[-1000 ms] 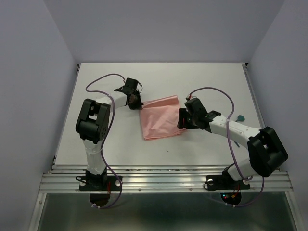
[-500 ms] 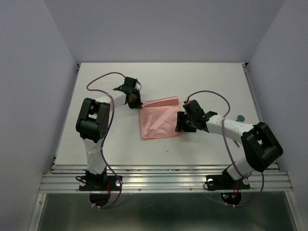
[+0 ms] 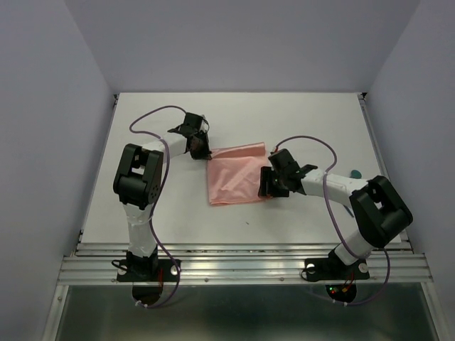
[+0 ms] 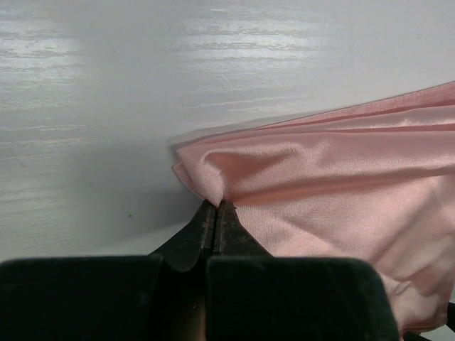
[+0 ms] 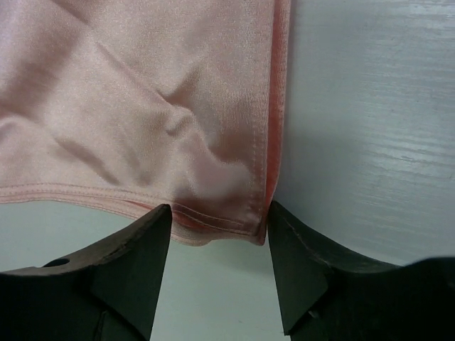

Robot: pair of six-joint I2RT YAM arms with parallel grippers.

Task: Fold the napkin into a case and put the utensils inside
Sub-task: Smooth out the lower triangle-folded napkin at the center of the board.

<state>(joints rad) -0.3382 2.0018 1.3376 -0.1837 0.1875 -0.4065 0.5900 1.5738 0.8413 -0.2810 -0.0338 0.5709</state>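
- Since a second ago our right gripper [image 5: 217, 213] has slid left to the napkin [image 3: 234, 177]; its jaws stand partly apart, the cloth's hemmed corner between the fingertips.
- Our left gripper [image 4: 215, 206] stays pinched tight on the opposite corner, cloth spreading ahead of it.

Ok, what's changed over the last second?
The right gripper has edged left to the napkin's near right corner, its open jaws around it but not yet closed. The left gripper stays shut on the far left corner; the napkin lies where it was.
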